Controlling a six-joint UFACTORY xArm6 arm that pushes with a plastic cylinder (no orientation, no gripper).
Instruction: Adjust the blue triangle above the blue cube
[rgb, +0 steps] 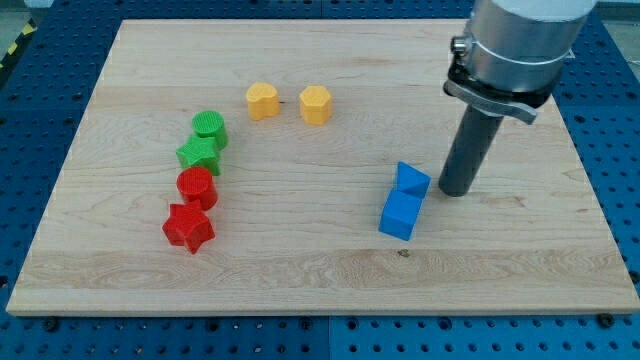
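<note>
The blue triangle lies on the wooden board, touching the top edge of the blue cube just below it. My tip rests on the board right beside the blue triangle, a small gap to its right, and up and to the right of the blue cube. The rod rises from there toward the view's top right.
A yellow heart-like block and a yellow hexagon sit near the top centre. At the left, a green cylinder, green star, red cylinder and red star form a column. The board's right edge is near.
</note>
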